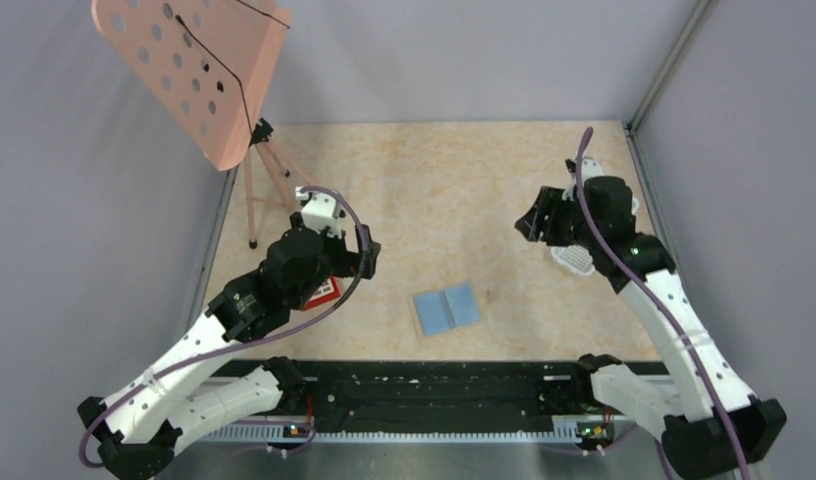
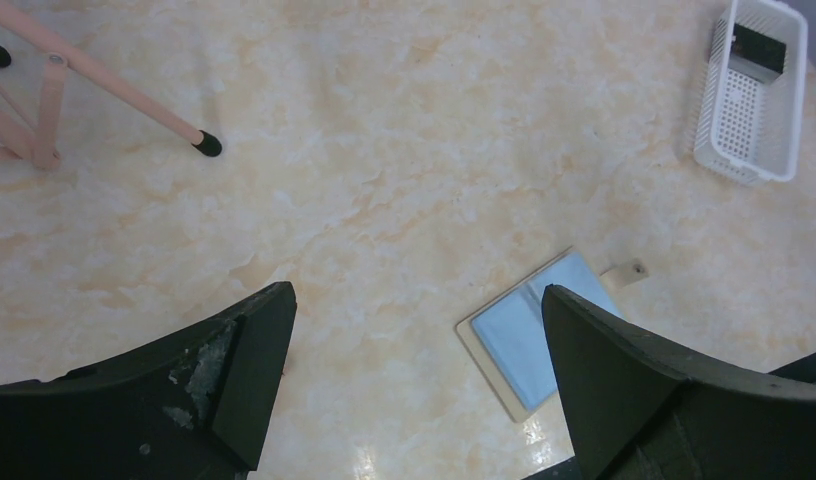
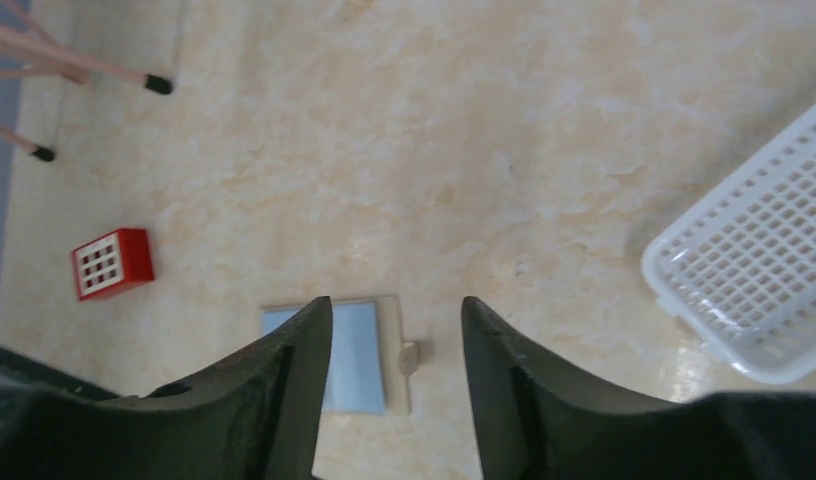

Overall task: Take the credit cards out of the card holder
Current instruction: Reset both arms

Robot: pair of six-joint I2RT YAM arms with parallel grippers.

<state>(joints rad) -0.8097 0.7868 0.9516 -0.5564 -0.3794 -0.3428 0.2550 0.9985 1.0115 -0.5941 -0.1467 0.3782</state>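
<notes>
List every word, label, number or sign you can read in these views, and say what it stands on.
No text can be read in any view.
On the red-and-white block: only a white grid of squares, no letters.
On the card holder: plain blue panels, no print.
On the dark card in the white tray: too small to tell whether it bears any print.

We see a pink perforated stand (image 1: 199, 75) on tripod legs at the far left corner of the bench (image 1: 434, 200), a red block (image 3: 112, 263) with a white grid face on the left, and a white mesh basket (image 2: 741, 115) on the right.
</notes>
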